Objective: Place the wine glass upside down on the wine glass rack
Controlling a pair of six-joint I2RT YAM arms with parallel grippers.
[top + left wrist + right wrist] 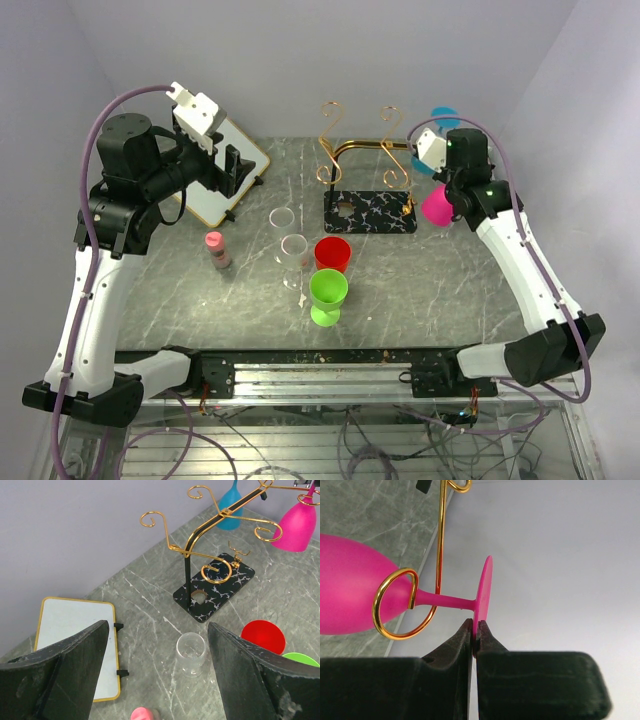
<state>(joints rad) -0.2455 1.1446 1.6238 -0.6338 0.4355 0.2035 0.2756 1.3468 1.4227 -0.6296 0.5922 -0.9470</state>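
Observation:
The wine glass rack is gold wire on a black veined base at the back middle. A pink wine glass hangs upside down at its right end. In the right wrist view its stem passes through a gold scroll loop of the rack. My right gripper is shut on the edge of the pink glass's foot. A blue wine glass hangs on the rack's far arm. My left gripper is open and empty, high over the left of the table.
A white gold-edged board lies at the back left. Two clear glasses, a red cup and a green wine glass stand in the middle. A pink-capped bottle stands to their left.

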